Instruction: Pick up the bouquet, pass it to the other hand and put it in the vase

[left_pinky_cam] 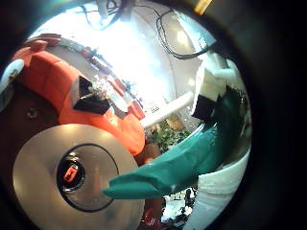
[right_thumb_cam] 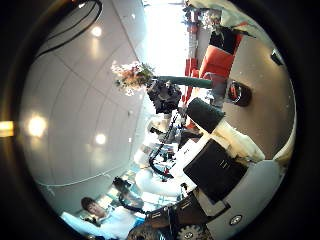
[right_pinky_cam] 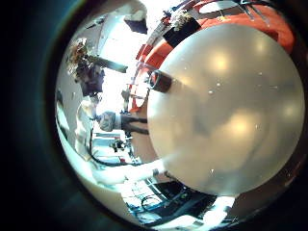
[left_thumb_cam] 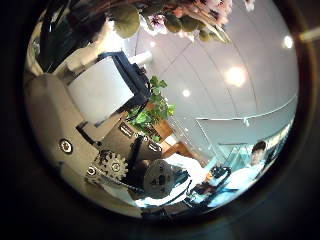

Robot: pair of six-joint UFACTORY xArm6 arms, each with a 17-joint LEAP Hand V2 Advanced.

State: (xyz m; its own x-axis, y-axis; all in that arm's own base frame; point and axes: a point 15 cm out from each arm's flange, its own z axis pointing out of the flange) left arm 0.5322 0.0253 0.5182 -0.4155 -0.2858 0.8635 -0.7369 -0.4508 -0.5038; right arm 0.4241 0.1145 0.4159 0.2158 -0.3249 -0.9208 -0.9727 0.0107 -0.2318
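Fingers of the L hand [right_thumb_cam: 165, 97] are curling round the bouquet [right_thumb_cam: 133, 73], holding it up in the air, close to the vase [right_thumb_cam: 238, 93] standing on the round counter [right_pinky_cam: 231, 115]. R hand [right_thumb_cam: 225, 150] fingers are lying straight, gripping nothing

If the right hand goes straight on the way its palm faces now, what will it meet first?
Most likely the bare round table, which fills its view; the vase stands near the table's edge.
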